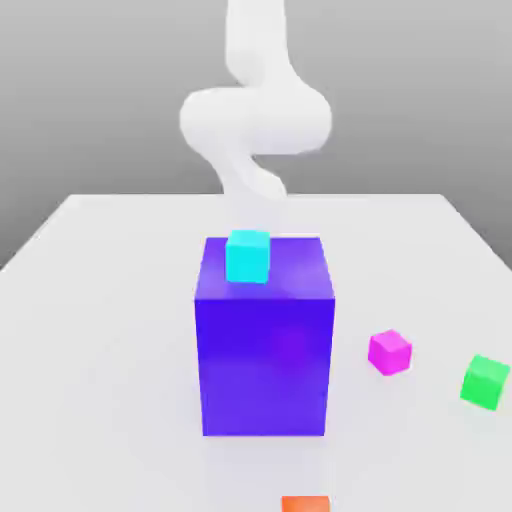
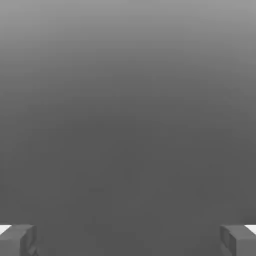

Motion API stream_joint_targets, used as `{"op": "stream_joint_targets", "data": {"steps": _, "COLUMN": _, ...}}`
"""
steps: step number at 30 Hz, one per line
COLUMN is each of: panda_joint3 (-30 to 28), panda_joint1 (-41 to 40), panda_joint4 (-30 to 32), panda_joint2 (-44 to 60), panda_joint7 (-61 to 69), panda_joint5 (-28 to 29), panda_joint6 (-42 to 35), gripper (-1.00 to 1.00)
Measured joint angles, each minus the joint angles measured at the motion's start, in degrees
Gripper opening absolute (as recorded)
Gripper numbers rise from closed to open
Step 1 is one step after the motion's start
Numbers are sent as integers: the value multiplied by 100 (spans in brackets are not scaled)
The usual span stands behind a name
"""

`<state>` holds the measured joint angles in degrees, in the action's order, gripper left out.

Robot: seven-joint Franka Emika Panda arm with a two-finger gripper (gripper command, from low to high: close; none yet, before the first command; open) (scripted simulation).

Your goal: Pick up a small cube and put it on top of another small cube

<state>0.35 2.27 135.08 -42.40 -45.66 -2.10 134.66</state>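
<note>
The small cube [image 1: 389, 352], plain magenta-pink, rests on the white table [image 1: 100, 300] to the exterior view's right of a big blue-purple block [image 1: 265, 340]. A cyan cube [image 1: 248, 255] sits on top of that block towards its near edge. A green cube [image 1: 486, 381] lies further to the exterior view's right. My white arm [image 1: 255, 120] rises behind the block. In the hand view my gripper [image 2: 128, 242] is open, its two grey fingertips [image 2: 17, 240] far apart with nothing between them, facing a plain grey backdrop.
An orange object [image 1: 305, 504] pokes in at the table's near edge, in front of the block. The tall block stands between the arm and the near side of the table. The magenta and green cubes are about a cube's width apart.
</note>
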Motion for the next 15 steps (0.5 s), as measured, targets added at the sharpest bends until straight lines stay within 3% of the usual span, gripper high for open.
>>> {"op": "stream_joint_targets", "data": {"steps": 15, "panda_joint3": 906, "panda_joint1": 1375, "panda_joint4": 1971, "panda_joint2": 2070, "panda_joint7": -140, "panda_joint5": -965, "panda_joint6": 1707, "gripper": 0}}
